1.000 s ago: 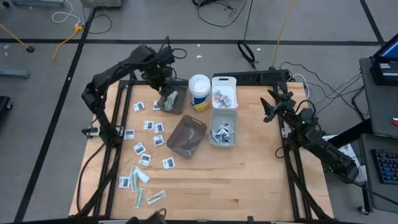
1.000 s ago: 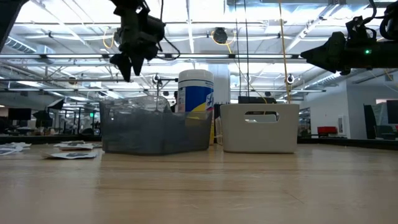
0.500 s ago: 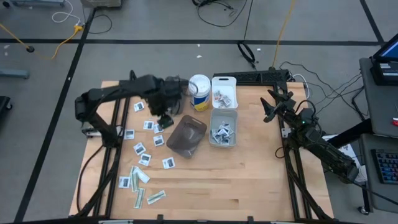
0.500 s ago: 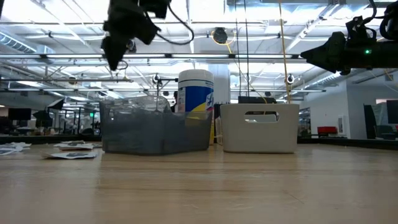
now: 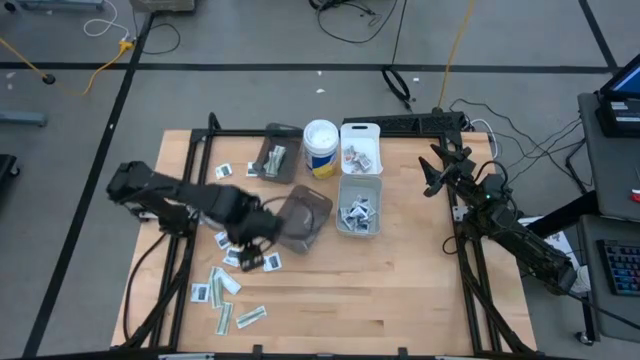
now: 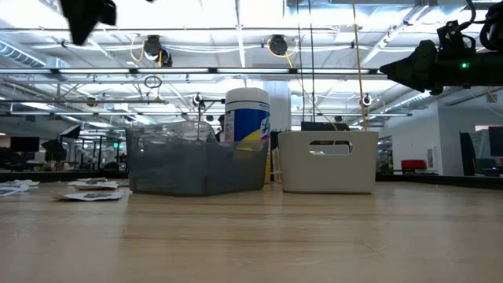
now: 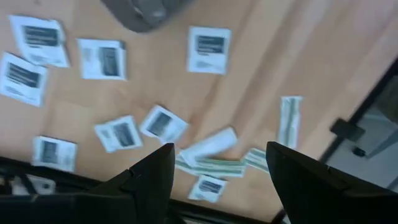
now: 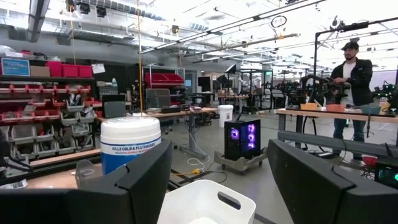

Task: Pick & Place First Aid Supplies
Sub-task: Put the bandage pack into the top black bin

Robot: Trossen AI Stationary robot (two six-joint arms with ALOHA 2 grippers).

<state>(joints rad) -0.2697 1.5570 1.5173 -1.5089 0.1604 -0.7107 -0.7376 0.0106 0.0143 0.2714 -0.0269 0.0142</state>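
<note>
Left gripper hangs over the loose first aid supplies on the left side of the table — fingers spread, nothing between them. In its wrist view the white square packets and pale green strips lie flat, several strips overlapping.

Advice for the pick: go for an isolated square, not the strip pile; come straight down, straddle one packet, pinch an edge so it lifts clean without dragging its neighbours.

Next out: smoky bin just beside the gripper, then the white bins already holding packets, and the wipes canister.

Right gripper waits well apart at the right edge — released, empty.
</note>
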